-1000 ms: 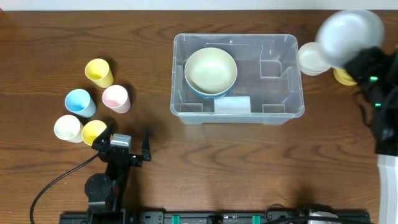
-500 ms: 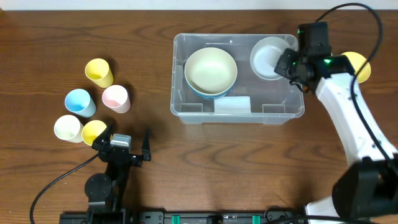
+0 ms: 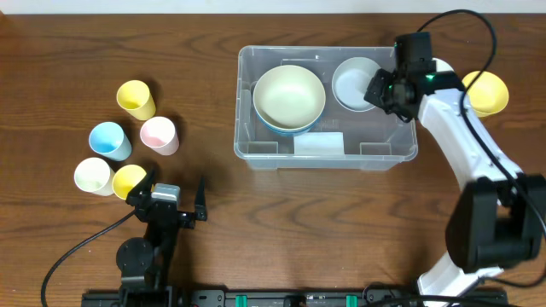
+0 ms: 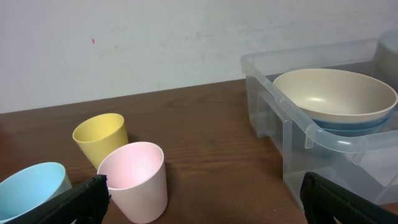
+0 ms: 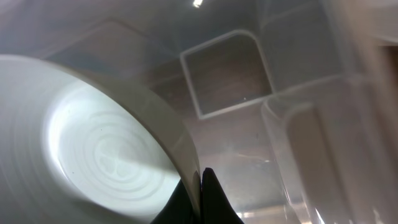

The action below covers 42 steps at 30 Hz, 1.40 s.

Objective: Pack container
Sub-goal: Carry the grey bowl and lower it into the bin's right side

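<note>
The clear plastic container stands mid-table; it also shows in the left wrist view. Inside it on the left a cream bowl sits on a blue bowl. My right gripper is shut on the rim of a white bowl and holds it inside the container's right half; the right wrist view shows the fingers pinching that rim. My left gripper is open and empty near the front edge, its fingertips in front of the pink cup.
Cups stand at the left: yellow, blue, pink, cream and another yellow. A yellow bowl sits right of the container. A white label is on the container's floor near the front.
My right arm swung the white bowl from outside the container's right end over the rim and down into its right half. The left arm has not moved.
</note>
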{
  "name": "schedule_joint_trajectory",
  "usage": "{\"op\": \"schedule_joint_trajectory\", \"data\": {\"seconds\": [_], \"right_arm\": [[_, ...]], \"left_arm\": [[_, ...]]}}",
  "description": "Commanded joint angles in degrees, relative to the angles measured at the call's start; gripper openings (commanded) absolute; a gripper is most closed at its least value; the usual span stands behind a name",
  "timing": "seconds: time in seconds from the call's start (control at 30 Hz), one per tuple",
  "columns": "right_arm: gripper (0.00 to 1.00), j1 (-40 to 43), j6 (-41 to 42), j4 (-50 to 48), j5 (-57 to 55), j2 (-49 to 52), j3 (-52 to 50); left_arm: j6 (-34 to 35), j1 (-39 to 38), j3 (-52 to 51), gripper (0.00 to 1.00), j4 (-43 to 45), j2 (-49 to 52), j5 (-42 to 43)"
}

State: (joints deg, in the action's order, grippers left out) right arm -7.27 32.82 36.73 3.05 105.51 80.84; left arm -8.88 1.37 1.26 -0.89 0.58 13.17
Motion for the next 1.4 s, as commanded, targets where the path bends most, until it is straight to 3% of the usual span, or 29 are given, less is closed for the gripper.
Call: {"op": "schedule_joint_trajectory", "data": {"seconds": [0.0,0.2,0.77,0.93,1.03,1.2,1.37], "right_arm": [[0.02,-0.2,0.2,-1.6,-0.1,2.4,0.4],[0.09,0.1,1.0,-2.6,-1.9,4.1,0.4],[0.09,0.1,1.4,-3.5,-1.0,8.3,0.4],[0.28,0.1,1.4,-3.8,-1.0,8.3,0.4],[0.47,0.1,1.4,-3.8,-1.0,8.3,0.4],[0.63,0.1,-1.9,-3.7,-1.0,8.2,2.1],[0.77,0.6,-7.1,3.6,-1.1,5.3,12.7]], "left_arm": [[-0.3,0.2,-1.0,0.98,-1.9,-0.3,0.8],[-0.3,0.2,-1.0,0.98,-1.9,-0.3,0.8],[-0.3,0.2,-1.0,0.98,-1.9,-0.3,0.8],[-0.3,0.2,-1.0,0.98,-1.9,-0.3,0.8],[-0.3,0.2,-1.0,0.98,-1.9,-0.3,0.8],[-0.3,0.2,-1.0,0.98,-1.9,-0.3,0.8],[-0.3,0.2,-1.0,0.98,-1.9,-0.3,0.8]]}}
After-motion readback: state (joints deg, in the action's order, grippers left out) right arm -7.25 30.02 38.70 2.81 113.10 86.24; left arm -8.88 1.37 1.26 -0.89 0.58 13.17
